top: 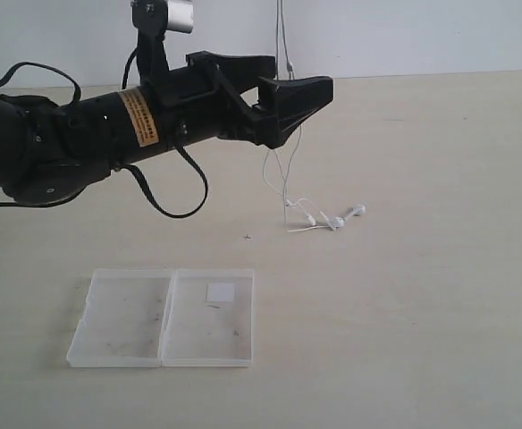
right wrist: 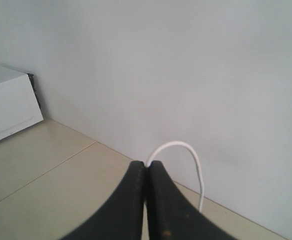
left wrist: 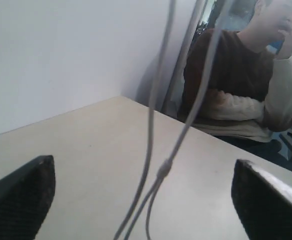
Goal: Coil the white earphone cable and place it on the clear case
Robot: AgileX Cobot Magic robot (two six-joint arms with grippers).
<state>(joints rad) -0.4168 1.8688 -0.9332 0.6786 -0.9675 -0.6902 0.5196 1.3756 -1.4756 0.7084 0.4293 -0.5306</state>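
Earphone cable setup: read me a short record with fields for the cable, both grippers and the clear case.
cable: white earphone cable hangs down from above the exterior view to the table
earbuds: lying on the table, apart from the case
left gripper: open, raised off the table, cable strands running between its fingers
right gripper: shut on the cable, a small loop arching out beside its tips; outside the exterior view
clear case: open flat on the table, white label in one half, no cable on it

Beige tbl (top: 440, 295): clear case (top: 122, 322) open flat; 2 earbuds (top: 335, 221) lie apart from it.
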